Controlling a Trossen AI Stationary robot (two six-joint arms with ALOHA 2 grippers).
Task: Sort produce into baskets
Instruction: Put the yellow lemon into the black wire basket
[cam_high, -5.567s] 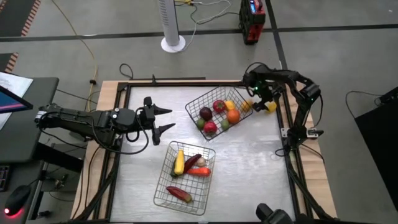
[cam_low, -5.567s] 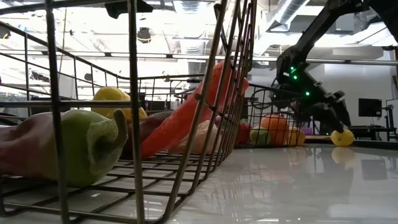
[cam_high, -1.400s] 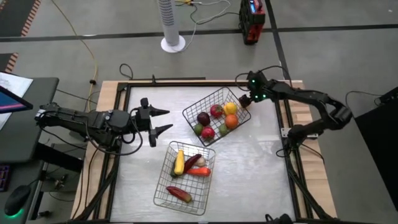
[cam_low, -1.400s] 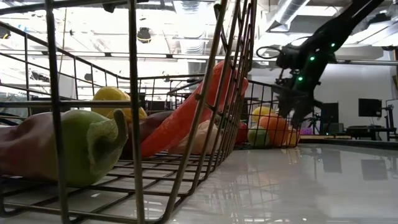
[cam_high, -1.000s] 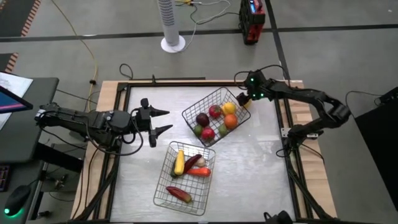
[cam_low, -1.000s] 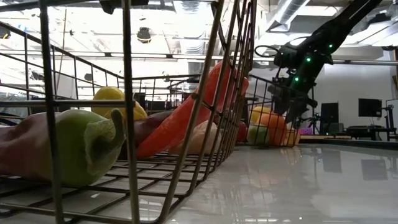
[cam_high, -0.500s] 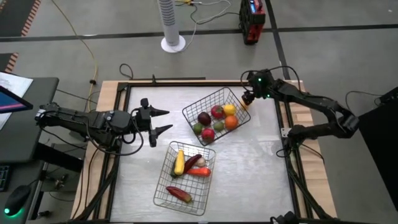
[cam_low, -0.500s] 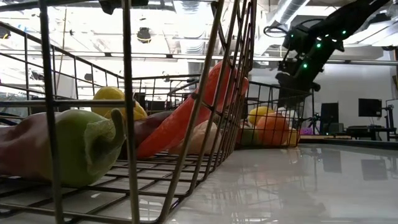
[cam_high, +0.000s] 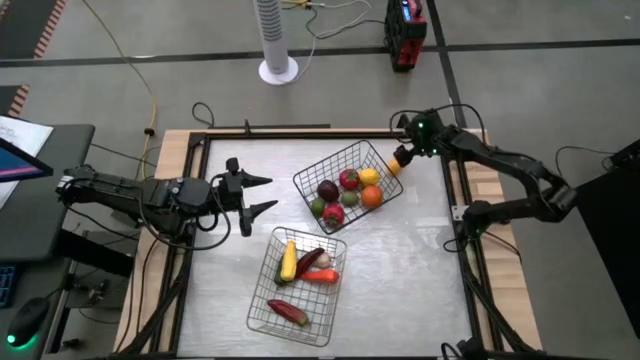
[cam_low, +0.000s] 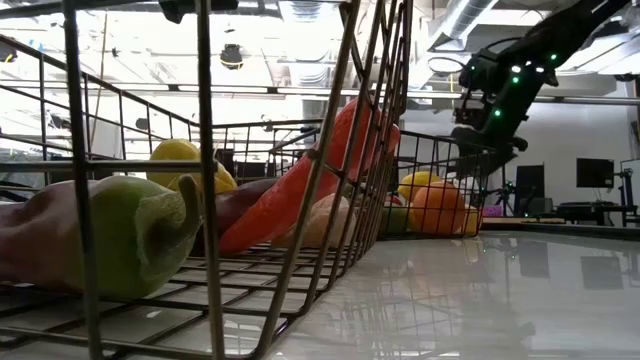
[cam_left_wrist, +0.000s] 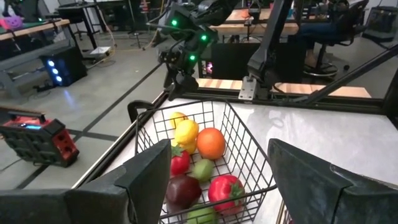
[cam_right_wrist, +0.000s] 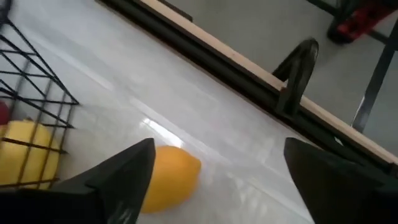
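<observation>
The right claw (cam_high: 408, 150) has pulled back to the far right corner of the tabletop (cam_high: 400, 260), and its fingers are spread wide, released. A yellow fruit (cam_right_wrist: 166, 177) lies on the tabletop just outside the far basket (cam_high: 348, 183). The left claw (cam_high: 262, 193) waits at the left, spread apart.

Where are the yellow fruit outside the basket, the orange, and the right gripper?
yellow fruit (cam_right_wrist: 166, 176), right wrist view, its rounded side.
orange (cam_left_wrist: 211, 143), left wrist view, its middle.
right gripper (cam_high: 410, 146), high view, between its fingertips.
</observation>
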